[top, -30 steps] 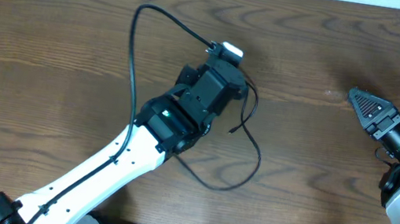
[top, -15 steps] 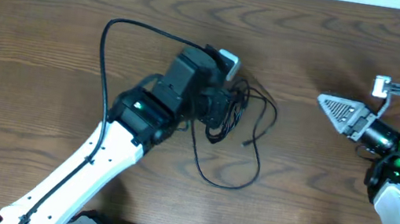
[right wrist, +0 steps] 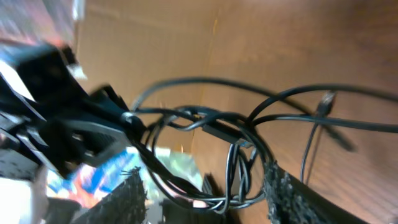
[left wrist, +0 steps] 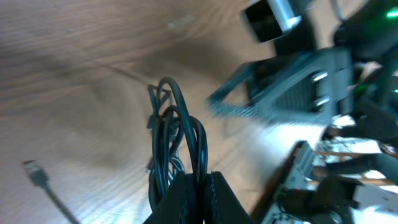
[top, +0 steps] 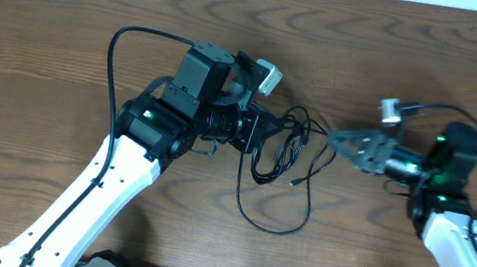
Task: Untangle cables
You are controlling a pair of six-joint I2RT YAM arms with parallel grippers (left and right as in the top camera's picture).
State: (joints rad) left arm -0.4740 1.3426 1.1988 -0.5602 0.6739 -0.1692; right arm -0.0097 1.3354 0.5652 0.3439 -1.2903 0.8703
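Overhead, the cables (top: 279, 144) are seen as one small knot of black loops between the two sets of jaws. The left jaws are closed tight on several strands, so the bundle is held at one edge and sticks out just ahead of them. The right jaws are about half open and nothing is gripped by them. In the right wrist view the crossed loops lie between and just ahead of the fingertips (right wrist: 283, 193).

Little of the task appears to be done. The loops are wound through one another, and no cord is laid apart from the rest. Only one long slack loop (top: 275, 217) is spread on the bench (top: 440, 50), trailing away from the left jaws, and a small plug (left wrist: 36, 173) lies loose beside them. A white cord cannot be made out. Nearly all the separating is judged to be left: each cord has to be drawn out of the knot and laid down on its own.
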